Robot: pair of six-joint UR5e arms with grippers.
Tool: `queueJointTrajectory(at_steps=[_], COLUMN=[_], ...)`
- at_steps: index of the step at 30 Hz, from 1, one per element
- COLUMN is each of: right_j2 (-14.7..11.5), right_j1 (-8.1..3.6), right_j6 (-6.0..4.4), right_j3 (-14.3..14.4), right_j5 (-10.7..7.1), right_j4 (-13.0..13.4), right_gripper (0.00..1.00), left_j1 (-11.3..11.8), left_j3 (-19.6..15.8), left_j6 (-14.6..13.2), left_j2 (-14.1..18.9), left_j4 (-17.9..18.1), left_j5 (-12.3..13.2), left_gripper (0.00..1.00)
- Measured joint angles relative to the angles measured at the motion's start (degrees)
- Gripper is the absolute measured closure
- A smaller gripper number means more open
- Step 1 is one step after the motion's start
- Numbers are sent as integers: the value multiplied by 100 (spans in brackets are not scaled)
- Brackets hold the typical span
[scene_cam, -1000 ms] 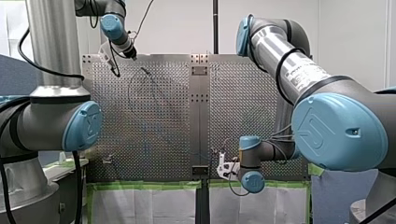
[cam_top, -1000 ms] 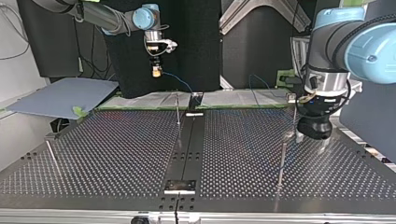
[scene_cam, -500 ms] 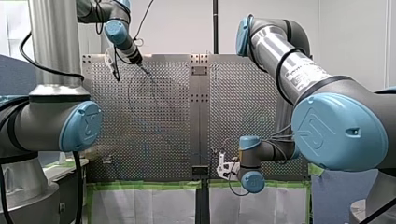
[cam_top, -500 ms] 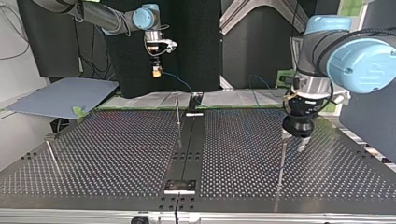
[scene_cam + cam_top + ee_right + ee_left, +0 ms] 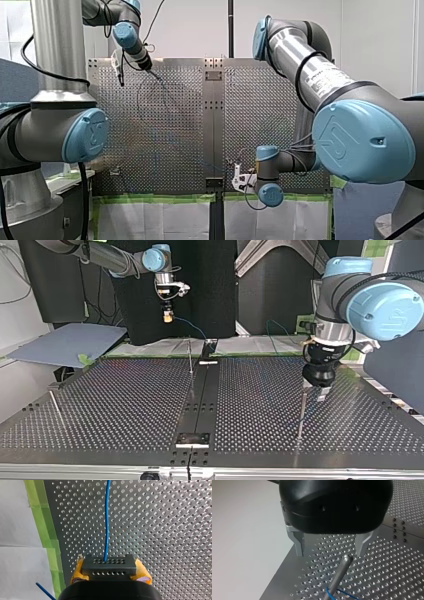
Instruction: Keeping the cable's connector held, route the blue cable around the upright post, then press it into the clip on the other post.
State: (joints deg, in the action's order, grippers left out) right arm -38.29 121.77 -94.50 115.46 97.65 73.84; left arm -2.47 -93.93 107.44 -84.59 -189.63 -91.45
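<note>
One blue cable [image 5: 107, 522], one connector [image 5: 109, 566], two end effectors [image 5: 329, 553] [image 5: 110, 576]

left gripper [image 5: 329, 552] over post [image 5: 338, 573], connector [image 5: 109, 563] in right gripper [image 5: 110, 572]

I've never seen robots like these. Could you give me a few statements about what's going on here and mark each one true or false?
1. My right gripper clamps a black connector between yellow pads. True.
2. The cable leaving that connector is red. False: it is blue.
3. My left gripper is shut on the upright post. False: its metal fingers stand open and grip nothing; the post's top lies ahead of them.
4. In the left wrist view, the cable lies against the post lower down. True.
</note>
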Motion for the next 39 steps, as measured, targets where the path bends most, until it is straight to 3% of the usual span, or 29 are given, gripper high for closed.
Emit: queueJointTrajectory(at_steps=[7, 14, 34, 39], right_j2=[0, 1, 1, 1], right_j1=[1, 1, 1, -3], right_j6=[0, 0, -1, -2], right_j3=[0, 0, 0, 0], right_j5=[0, 0, -29, -49], right_j4=[4, 13, 24, 7], right_gripper=[100, 100, 100, 100], left_j1=[0, -9, -51, -110], left_j3=[0, 0, 0, 0], left_j6=[-364, -407, -423, -540], left_j2=[-6, -16, -65, -64], left_j4=[-55, -182, -183, -121], left_j5=[-160, -361, -324, -221], left_gripper=[1, 1, 1, 1])
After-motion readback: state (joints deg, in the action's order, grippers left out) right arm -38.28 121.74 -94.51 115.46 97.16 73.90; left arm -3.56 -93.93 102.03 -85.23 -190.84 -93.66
